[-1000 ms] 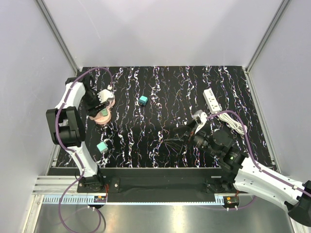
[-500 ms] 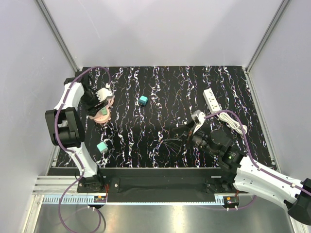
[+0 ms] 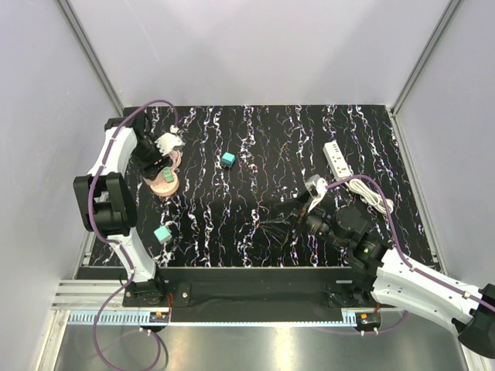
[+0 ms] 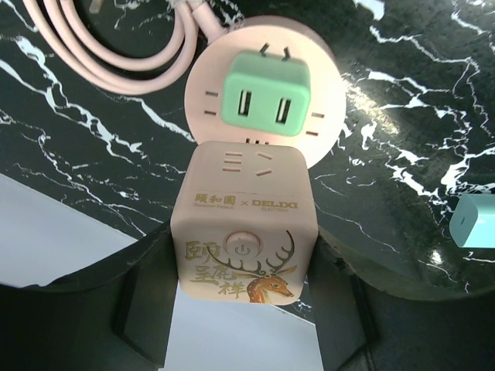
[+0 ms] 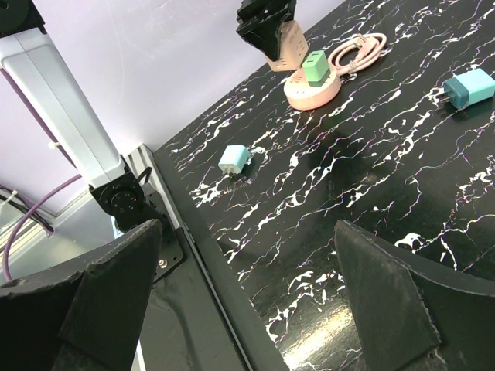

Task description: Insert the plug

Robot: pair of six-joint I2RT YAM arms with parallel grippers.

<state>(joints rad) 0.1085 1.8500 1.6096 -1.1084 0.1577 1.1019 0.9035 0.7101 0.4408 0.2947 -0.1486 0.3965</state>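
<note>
The teal-blue plug (image 3: pixel 227 160) lies free on the black marbled table, left of centre; it also shows in the right wrist view (image 5: pixel 468 86). It is out of the left wrist view. My left gripper (image 3: pixel 164 147) (image 4: pixel 246 259) is shut on the tan-brown cube block (image 4: pixel 246 232) and holds it above a pink round socket disc (image 4: pixel 209 77) that carries a green adapter (image 4: pixel 265 86). My right gripper (image 3: pixel 282 222) (image 5: pixel 247 309) is open and empty, over the table's near middle. The white power strip (image 3: pixel 337 158) lies at the right.
A paler mint-green cube (image 3: pixel 162 233) (image 5: pixel 234 158) lies near the front left; it also shows at the right edge of the left wrist view (image 4: pixel 473 220). A pink cable (image 4: pixel 116 54) coils beside the disc. A white cord (image 3: pixel 371 193) runs from the strip. The table's left edge is under my left gripper.
My left gripper has moved a little away from the pink disc toward the far side, with the tan-brown cube in it. My right arm has barely moved.
</note>
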